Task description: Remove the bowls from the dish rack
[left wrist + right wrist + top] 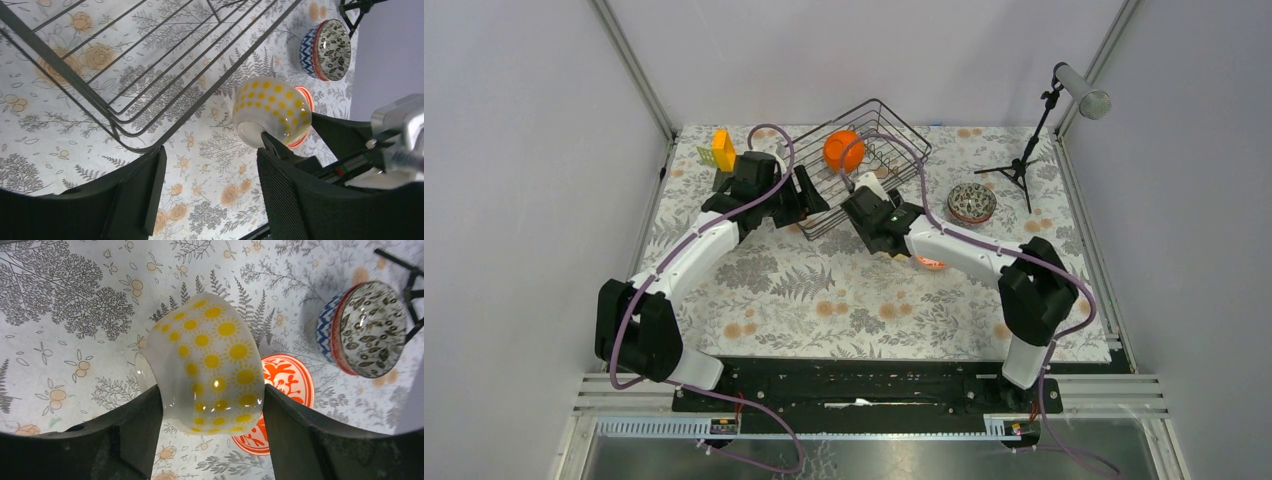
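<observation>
The dark wire dish rack [894,130] stands at the back middle with a bright orange bowl [844,150] in it. My right gripper [865,193] is shut on a white bowl with yellow dots [210,360], held above the cloth by the rack's front edge; this bowl also shows in the left wrist view [272,110]. My left gripper [810,196] is open and empty at the rack's front left corner [125,115]. A white bowl with red pattern [292,385] and a blue-white bowl with a dark speckled one stacked in it sit on the cloth to the right.
A yellow block [723,148] stands at the back left by a flat dark piece. A small black tripod with a grey cylinder [1036,140] stands at the back right, next to the speckled bowl [972,203]. Grey walls close in the floral cloth.
</observation>
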Available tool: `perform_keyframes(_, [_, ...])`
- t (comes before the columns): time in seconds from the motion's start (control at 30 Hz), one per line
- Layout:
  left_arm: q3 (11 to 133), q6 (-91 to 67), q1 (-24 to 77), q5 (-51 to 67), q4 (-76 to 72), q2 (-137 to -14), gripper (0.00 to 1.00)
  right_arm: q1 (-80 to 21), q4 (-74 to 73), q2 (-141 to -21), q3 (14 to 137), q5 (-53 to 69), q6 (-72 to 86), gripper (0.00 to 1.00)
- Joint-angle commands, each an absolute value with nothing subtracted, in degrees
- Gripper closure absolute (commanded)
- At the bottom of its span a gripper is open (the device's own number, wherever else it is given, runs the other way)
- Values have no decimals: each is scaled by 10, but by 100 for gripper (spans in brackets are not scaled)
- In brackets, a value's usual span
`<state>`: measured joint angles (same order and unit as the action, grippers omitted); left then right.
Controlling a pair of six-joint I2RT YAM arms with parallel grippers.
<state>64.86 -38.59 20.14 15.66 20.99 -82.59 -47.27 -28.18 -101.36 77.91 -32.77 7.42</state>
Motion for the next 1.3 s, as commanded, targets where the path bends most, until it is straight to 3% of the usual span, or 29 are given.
perform_keyframes(0.0, [673,-376,202,109,221,-805,29,-509,-279,-1038,821,-435,16,62])
perform_keyframes(0.33, [676,-390,183,48,257,-797,28,-555,-279,-1114,842,-538,-60,61])
perform_keyframes(0.53, [666,-396,169,41,262,-791,28,-585,-261,-1151,840,-585,-93,55])
perform_keyframes(0.67, [660,-394,165,39,261,-786,28,-599,-261,-1175,845,-600,-98,45])
perform_keyframes(0.8, [652,-392,161,36,262,-776,28,-609,-261,-1184,846,-593,-93,27])
perform_keyframes(0.93, [648,-391,158,37,263,-771,28,-614,-260,-1183,843,-580,-81,19])
perform_keyframes(1.27, [647,-388,155,36,265,-766,28,-619,-278,-1179,842,-518,-55,10])
